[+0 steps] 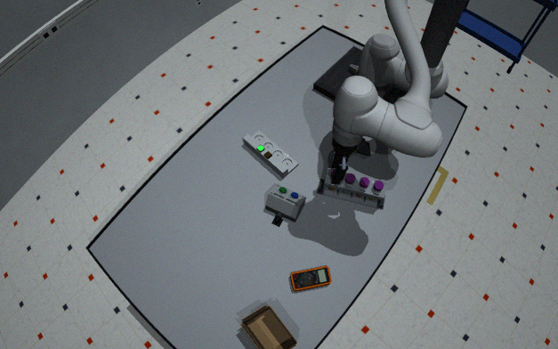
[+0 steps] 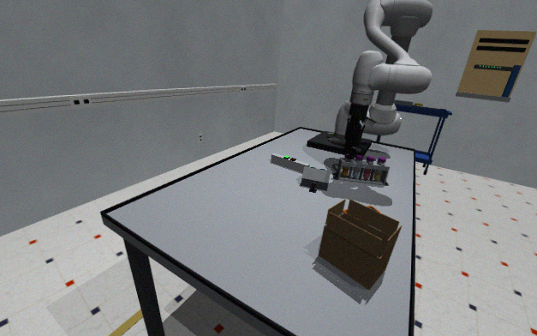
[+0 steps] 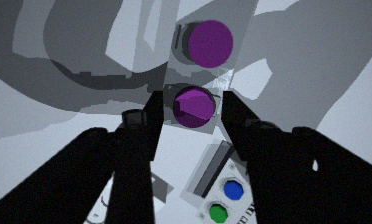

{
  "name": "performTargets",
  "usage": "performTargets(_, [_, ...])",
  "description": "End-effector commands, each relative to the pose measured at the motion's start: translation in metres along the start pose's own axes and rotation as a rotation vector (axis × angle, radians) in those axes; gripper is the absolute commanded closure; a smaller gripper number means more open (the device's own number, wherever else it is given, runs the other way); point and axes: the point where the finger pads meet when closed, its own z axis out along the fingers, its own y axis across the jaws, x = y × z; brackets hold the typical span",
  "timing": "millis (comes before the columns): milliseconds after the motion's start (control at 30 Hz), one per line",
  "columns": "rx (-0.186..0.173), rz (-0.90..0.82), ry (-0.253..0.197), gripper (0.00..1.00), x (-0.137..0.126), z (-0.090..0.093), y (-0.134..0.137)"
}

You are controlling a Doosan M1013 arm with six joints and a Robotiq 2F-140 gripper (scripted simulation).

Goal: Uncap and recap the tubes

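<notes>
The tube rack holds four tubes, all with purple caps on. My gripper is over the end tube nearest the key housing, with a finger on each side of its cap. A small gap shows on both sides, so the gripper is open and holds nothing. The neighbouring cap lies just beyond. In the top view the gripper partly hides that end cap. The cap tray has its green lamp lit and its nests look empty. The key housing carries the green key and blue key.
An orange multimeter lies toward the table's near end. An open cardboard box stands at the near edge and also shows in the exterior view. The arm's base plate sits behind the rack.
</notes>
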Motion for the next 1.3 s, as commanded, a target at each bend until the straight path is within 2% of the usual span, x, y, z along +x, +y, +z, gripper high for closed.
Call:
performTargets(0, [-0.007,-0.166,0.014,0.59,-0.0002,-0.0007,0.0004])
performTargets(100, [-0.008,-0.286,0.013,0.59,-0.0001,-0.0007,0.0004])
performTargets(300, [-0.008,-0.293,0.013,0.59,-0.0002,-0.0007,0.0004])
performTargets(333, [-0.008,-0.293,0.013,0.7,-0.0001,-0.0007,0.0005])
performTargets(800, [-0.008,-0.293,0.013,0.7,-0.0002,-0.0008,0.0004])
performTargets(933, [-0.007,-0.093,0.014,0.7,-0.0002,-0.0007,0.0004])
performTargets(1000, [-0.007,-0.093,0.014,0.7,-0.0002,-0.0007,0.0004])
performTargets(1267, [-0.004,0.307,0.015,0.7,-0.0002,-0.0005,0.0004])
